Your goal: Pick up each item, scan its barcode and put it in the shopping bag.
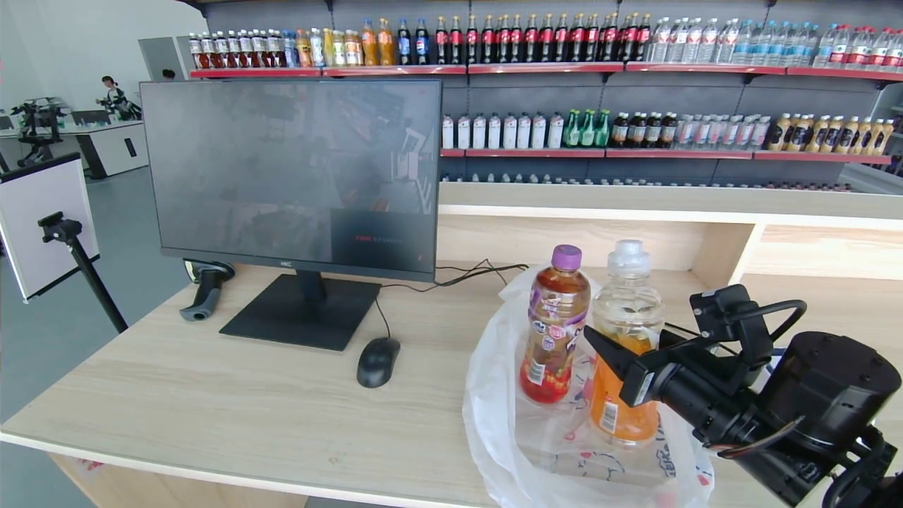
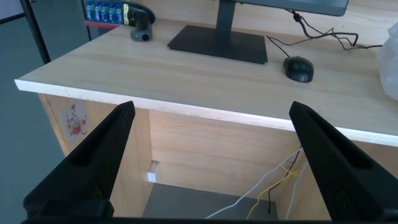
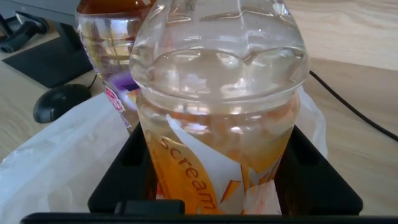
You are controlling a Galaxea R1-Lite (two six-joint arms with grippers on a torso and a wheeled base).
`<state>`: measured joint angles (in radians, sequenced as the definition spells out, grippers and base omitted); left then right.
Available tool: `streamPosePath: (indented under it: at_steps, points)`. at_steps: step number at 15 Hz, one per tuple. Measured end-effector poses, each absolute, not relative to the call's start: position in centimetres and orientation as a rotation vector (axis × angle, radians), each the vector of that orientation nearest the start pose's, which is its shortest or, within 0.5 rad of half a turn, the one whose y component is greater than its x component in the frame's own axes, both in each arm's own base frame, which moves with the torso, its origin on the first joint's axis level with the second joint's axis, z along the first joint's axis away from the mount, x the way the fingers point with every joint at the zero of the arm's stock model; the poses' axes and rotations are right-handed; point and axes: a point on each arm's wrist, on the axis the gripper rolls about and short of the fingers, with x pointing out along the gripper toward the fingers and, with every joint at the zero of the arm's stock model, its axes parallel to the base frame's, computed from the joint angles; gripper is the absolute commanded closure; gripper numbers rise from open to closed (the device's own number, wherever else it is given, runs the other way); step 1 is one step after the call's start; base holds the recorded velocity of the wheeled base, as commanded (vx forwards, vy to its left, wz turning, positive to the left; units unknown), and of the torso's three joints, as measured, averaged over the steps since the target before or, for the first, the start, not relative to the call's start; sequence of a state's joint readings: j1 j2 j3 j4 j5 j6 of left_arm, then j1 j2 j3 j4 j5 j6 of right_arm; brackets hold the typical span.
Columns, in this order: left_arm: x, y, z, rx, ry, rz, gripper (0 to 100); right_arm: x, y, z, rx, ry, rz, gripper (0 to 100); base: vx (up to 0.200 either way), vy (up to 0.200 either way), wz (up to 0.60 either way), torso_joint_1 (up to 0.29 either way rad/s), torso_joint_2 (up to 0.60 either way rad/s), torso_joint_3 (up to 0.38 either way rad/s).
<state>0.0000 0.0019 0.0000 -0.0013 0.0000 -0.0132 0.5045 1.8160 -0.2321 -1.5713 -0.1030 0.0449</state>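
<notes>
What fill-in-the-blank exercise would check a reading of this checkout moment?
1. The right claw grips the orange bottle, which stands in the ___.
2. The other bottle has a ___ cap.
3. The left claw hangs below the table edge, its jaws ___.
Missing words: bag; purple; open.
</notes>
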Motion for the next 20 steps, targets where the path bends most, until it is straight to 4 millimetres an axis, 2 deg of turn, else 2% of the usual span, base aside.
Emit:
streamPosePath:
  at_steps: [10, 12, 16, 20]
  points:
    - [-2.3, 0.0, 7.6, -0.01, 0.001, 0.0, 0, 19.1, 10.3, 10.6, 0.021, 0.088, 0.403, 100, 0.0, 0.0, 0.0, 0.0, 0.0, 0.0]
    - [-2.3, 0.0, 7.6, -0.01, 0.001, 0.0, 0, 19.1, 10.4, 10.8, 0.023, 0.082, 0.403, 100, 0.0, 0.0, 0.0, 0.0, 0.0, 0.0]
    - [-2.3, 0.0, 7.6, -0.01, 0.0, 0.0, 0, 20.4, 11.1, 12.5, 0.051, -0.011, 0.404, 100, 0.0, 0.0, 0.0, 0.0, 0.0, 0.0]
    - [-2.3, 0.0, 7.6, -0.01, 0.001, -0.001, 0, 20.6, 11.1, 12.8, 0.055, -0.025, 0.403, 100, 0.0, 0.0, 0.0, 0.0, 0.0, 0.0]
